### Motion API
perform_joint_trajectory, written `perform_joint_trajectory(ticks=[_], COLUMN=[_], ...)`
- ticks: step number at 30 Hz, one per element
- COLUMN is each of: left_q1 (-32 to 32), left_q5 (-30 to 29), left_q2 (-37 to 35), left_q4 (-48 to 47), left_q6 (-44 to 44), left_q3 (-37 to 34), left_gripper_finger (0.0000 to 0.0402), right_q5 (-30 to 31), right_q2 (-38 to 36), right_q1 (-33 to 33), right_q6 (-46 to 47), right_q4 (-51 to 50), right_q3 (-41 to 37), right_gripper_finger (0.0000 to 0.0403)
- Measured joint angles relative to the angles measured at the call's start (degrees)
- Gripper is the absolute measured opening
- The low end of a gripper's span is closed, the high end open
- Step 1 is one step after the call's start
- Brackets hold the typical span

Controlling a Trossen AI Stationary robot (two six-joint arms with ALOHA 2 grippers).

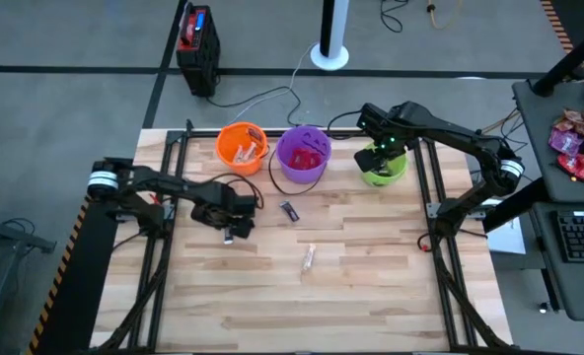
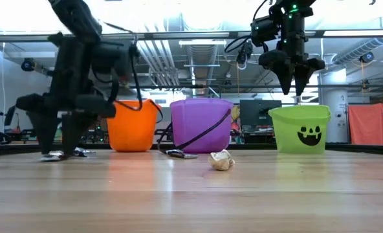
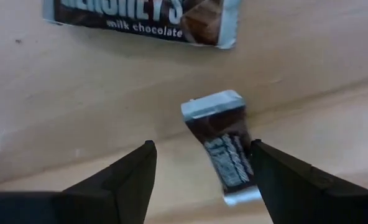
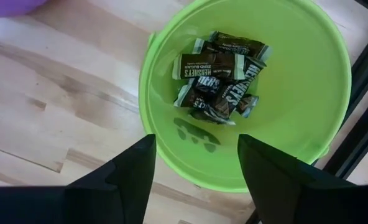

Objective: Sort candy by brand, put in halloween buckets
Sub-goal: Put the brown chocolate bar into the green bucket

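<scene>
Right gripper (image 4: pixel 196 171), fingers spread and empty, hangs directly above the lime green bucket (image 1: pixel 383 168), which holds dark-wrapped candy (image 4: pixel 220 78). Purple bucket (image 1: pixel 303 155) stands beside it, orange bucket (image 1: pixel 242 148) beyond; left gripper (image 3: pixel 202 177), released, straddles a small dark chocolate piece (image 3: pixel 224 146) on the table (image 1: pixel 371 276)

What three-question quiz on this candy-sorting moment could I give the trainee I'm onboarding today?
1. True or false: the right gripper hangs open above the green bucket.
2. Which sits between the left gripper's fingers? A) a small dark Hershey's bar lying on the table B) a red candy C) nothing
3. Fill in: the middle bucket of the row is ____.

Key
1. True; dark Hershey's pieces lie inside it.
2. A; the fingers are open on either side, not closed on it.
3. Purple, between the orange bucket and the green one.
</scene>
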Motion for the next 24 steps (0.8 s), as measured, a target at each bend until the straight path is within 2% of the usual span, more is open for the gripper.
perform_joint_trajectory(ticks=[6, 9, 12, 18, 19, 21, 24], left_q1=[0.0, -0.1, -0.7, -2.2, -2.5, -2.8, -3.0], left_q5=[2.0, 2.0, 1.9, 1.8, 1.8, 1.9, 2.2], left_q2=[0.0, -0.2, -0.2, -0.2, -0.3, -1.0, -2.7], left_q4=[7.5, 8.0, 8.1, 8.5, 8.2, 7.6, 3.7], left_q6=[0.9, 0.6, 1.7, 3.4, 4.1, 5.1, 7.9], left_q3=[-4.3, -4.7, -4.9, -4.7, -4.4, -3.4, -0.7], left_gripper_finger=[0.0231, 0.0221, 0.0178, 0.0038, 0.0024, 0.0018, 0.0030], right_q5=[0.0, 0.0, 0.0, 0.0, 0.0, 0.0, -0.2], right_q2=[0.0, 0.0, 0.0, 0.0, 0.0, 0.0, -0.2], right_q1=[0.0, 0.0, 0.0, 0.0, 0.0, 0.0, 0.1], right_q6=[-0.3, -0.3, -0.3, -0.3, -0.3, -0.8, -1.8], right_q4=[0.0, 0.0, 0.1, 0.3, 0.3, 0.5, 0.8], right_q3=[0.0, 0.0, 0.0, 0.0, 0.0, 0.0, 0.0], right_gripper_finger=[0.0222, 0.0222, 0.0222, 0.0222, 0.0222, 0.0222, 0.0222])
